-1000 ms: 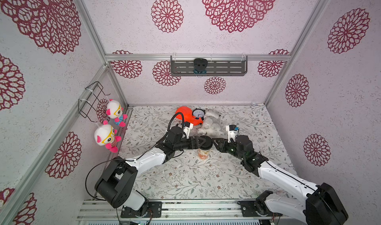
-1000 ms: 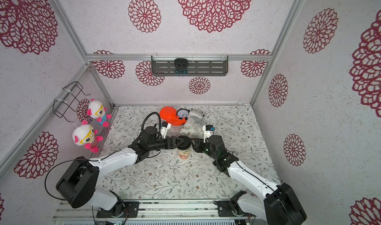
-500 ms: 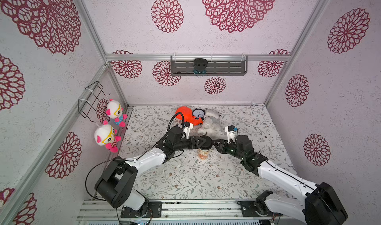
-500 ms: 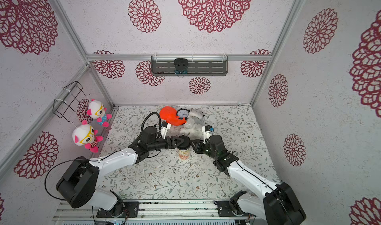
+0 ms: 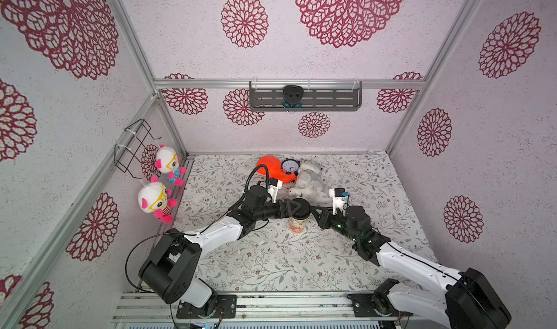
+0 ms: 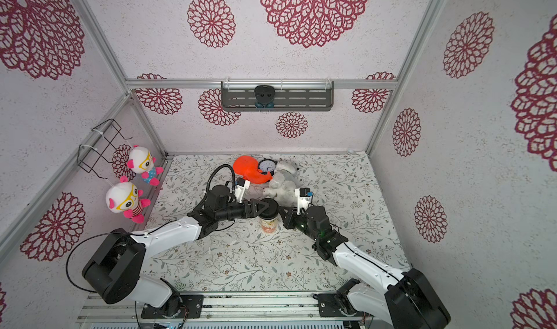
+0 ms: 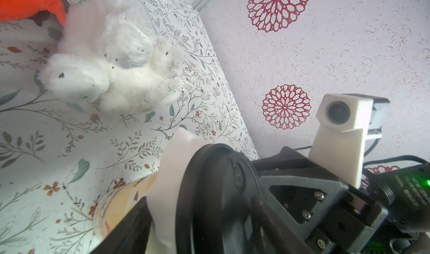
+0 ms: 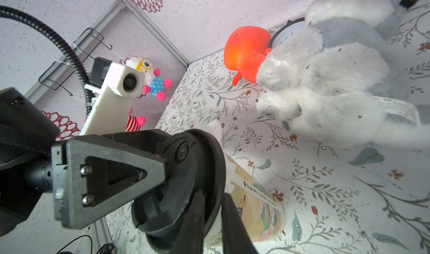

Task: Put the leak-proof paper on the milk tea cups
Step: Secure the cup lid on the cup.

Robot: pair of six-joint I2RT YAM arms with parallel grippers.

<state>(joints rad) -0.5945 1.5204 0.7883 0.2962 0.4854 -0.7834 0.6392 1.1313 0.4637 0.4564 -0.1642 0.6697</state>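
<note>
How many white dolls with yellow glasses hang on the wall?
2. The white doll in blue dotted clothes hangs nearer the back wall; the white doll in red stripes hangs nearer the front.

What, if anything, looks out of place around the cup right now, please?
The leak-proof paper is trapped unevenly under the black lid on the milk tea cup: one flap juts out past the rim instead of lying flat.

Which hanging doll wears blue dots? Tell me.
The rear doll, hanging higher and farther back; the front doll wears red stripes instead.
</note>
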